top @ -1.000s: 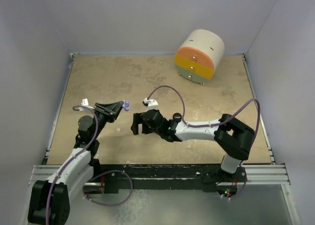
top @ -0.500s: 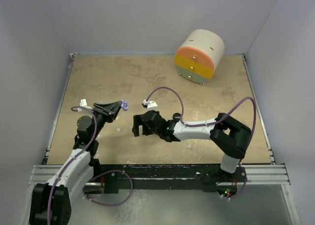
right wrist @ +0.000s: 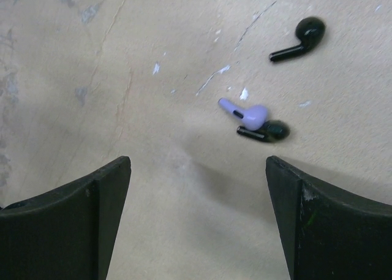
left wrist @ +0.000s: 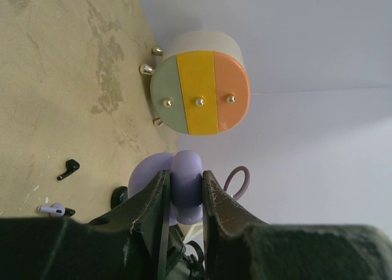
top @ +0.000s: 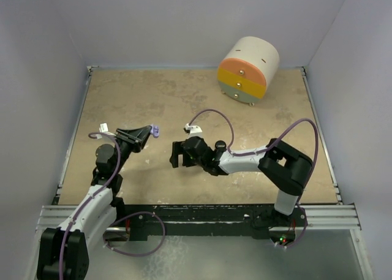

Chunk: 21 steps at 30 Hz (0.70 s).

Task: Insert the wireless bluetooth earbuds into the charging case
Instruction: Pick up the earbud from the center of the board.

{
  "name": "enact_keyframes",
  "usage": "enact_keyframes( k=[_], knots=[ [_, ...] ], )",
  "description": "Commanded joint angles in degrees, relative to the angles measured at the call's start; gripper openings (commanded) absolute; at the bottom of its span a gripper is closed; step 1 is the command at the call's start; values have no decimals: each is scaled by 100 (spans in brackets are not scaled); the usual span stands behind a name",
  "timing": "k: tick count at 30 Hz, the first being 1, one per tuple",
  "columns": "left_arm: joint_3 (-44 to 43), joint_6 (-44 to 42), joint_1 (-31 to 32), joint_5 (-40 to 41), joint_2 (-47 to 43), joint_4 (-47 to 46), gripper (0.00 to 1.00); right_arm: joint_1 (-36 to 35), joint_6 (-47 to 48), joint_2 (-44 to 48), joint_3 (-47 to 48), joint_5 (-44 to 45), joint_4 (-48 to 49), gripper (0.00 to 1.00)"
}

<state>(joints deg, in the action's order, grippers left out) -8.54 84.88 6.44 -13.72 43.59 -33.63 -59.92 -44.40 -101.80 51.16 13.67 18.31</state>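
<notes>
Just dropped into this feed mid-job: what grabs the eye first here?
The cream drum-shaped cabinet with orange, yellow and green drawers stands out at the far right of the table. The left gripper pinches a lavender charging case between its fingers. Under the open right gripper lie a lavender earbud and two black earbuds.

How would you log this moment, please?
left gripper: shut on lavender charging case | right gripper: open near lavender earbud | two black earbuds on table
</notes>
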Motion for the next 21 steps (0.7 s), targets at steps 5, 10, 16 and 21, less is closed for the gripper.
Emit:
enact_keyframes(
  k=[5,10,16,21],
  knots=[
    [-139,2,-55,-92,91,-341,0,325,283,-312,-42,-139,420,93],
    [-140,-14,-89,-109,138,-357,0,384,402,-506,31,-227,514,93],
    [-131,-22,-136,-148,182,-386,0,393,474,-649,276,-349,575,93],
    [-120,-11,-169,-173,153,-386,0,394,494,-781,408,-383,571,93]
  ],
)
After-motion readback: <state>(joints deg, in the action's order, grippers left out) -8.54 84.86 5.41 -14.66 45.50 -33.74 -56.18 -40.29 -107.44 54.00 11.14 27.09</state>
